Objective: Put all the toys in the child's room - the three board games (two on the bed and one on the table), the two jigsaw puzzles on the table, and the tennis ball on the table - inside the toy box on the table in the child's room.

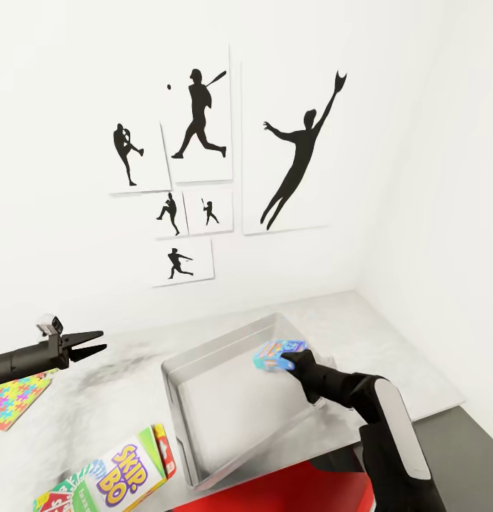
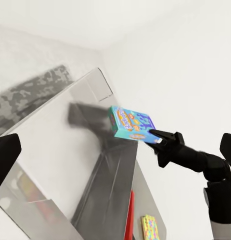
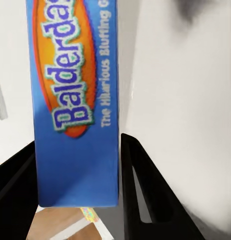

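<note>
In the head view, the right gripper (image 1: 292,358) is seen clamped on a blue Balderdash board game (image 1: 277,355), which is held above the far right part of the toy box (image 1: 203,370). The toy box rests on the table (image 1: 388,355), tilted in the picture, and its grey floor is seen bare beneath the held game. The left gripper (image 1: 95,343) is held well apart from the box, off its left side, with its two fingers parted and nothing between them. Just below and beside that gripper a jigsaw puzzle (image 1: 15,400) lies flat on the table. Nearer the robot, outside the box's near left corner, a Skip-Bo box (image 1: 125,473) is seen, with another game box (image 1: 54,498) partly visible beside it. Silhouette pictures (image 1: 203,128) are hung on the white wall beyond the table.

In the left wrist view, the held game (image 2: 131,123) is shown over the open toy box (image 2: 60,150), gripped at one end by the right gripper (image 2: 156,136). The box's interior is seen without contents.

In the right wrist view, the board game (image 3: 75,100) is pinched between the black fingers (image 3: 140,190) of the right gripper, with the pale floor of the toy box (image 3: 185,125) beyond it.
</note>
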You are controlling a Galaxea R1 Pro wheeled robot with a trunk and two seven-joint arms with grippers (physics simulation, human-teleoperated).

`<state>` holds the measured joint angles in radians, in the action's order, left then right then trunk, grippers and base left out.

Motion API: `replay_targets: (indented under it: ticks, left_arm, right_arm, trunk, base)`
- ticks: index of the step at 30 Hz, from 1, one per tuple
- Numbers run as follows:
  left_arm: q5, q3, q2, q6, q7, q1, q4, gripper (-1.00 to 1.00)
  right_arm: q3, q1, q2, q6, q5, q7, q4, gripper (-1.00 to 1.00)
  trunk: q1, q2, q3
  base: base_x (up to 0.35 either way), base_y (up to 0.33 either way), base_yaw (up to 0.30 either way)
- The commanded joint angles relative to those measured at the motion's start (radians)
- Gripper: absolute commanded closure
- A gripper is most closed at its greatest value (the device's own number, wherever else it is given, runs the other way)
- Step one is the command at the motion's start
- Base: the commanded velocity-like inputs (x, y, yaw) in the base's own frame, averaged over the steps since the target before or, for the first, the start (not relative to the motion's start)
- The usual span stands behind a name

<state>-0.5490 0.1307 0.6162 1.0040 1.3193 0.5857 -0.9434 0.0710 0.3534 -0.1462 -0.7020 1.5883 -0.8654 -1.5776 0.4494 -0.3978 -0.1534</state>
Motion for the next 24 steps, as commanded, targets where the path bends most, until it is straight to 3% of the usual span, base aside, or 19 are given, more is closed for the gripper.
replay_targets:
  ticks: [1,10,24]
  left_arm:
    - [-0.003,0.0,0.0,0.008,0.001,0.001,0.0,-1.0]
    - [-0.003,0.0,0.001,0.008,0.001,0.001,0.0,-1.0]
    - [-0.003,0.0,0.002,0.008,0.001,0.001,0.0,-1.0]
  right_arm:
    - [-0.008,0.01,-0.001,0.006,0.004,-0.012,0.0,1.0]
    - [-0.085,0.04,-0.002,0.092,0.003,-0.041,0.004,1.0]
    - [-0.097,0.042,-0.002,0.164,-0.007,-0.057,0.007,1.0]
  trunk:
    - [0.001,-0.002,-0.002]
    - [0.001,-0.002,-0.002]
    - [0.001,-0.002,-0.002]
  base:
    - [0.0,0.0,0.0]
    - [0.0,0.0,0.0]
    - [0.0,0.0,0.0]
